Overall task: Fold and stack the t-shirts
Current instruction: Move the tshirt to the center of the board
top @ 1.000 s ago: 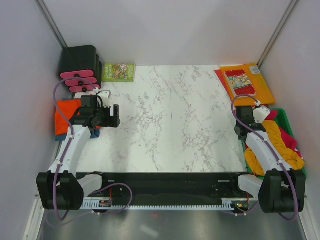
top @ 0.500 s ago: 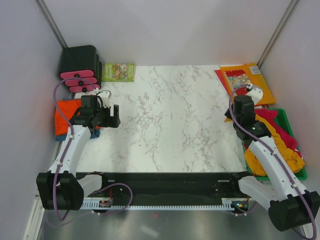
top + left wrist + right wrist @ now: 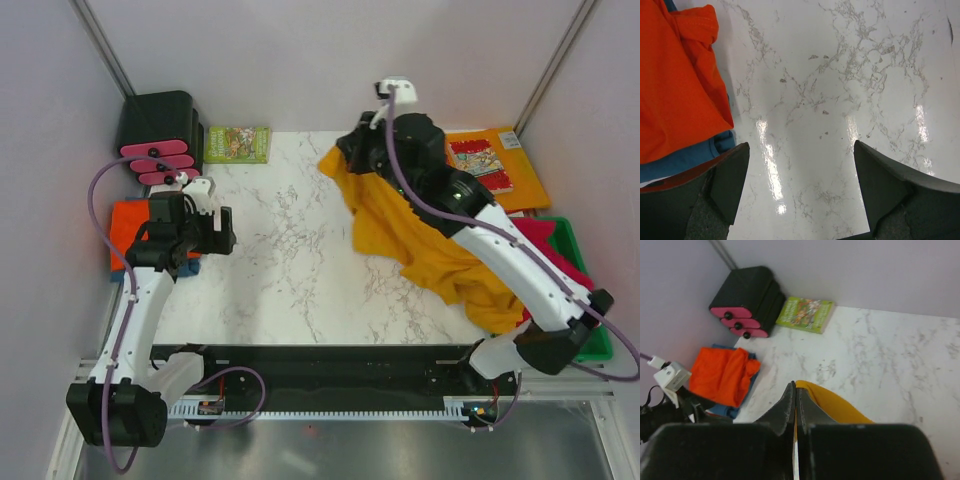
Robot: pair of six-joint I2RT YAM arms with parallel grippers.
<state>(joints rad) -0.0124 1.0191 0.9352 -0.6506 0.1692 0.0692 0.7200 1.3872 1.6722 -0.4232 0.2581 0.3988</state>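
The marble table (image 3: 300, 230) is seen whole from above its near edge; its left edge is viewed closely, straight down, from the left wrist; its far-left corner is viewed obliquely from high up by the right wrist; the red-orange t-shirt (image 3: 135, 225) is shared by all three.

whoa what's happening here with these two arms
The right arm's fingers are shut on the mustard t-shirt, holding it up over the marble table with its tail draped toward the green bin. The left arm's fingers hover open over bare table beside a red-orange t-shirt lying on a blue t-shirt.
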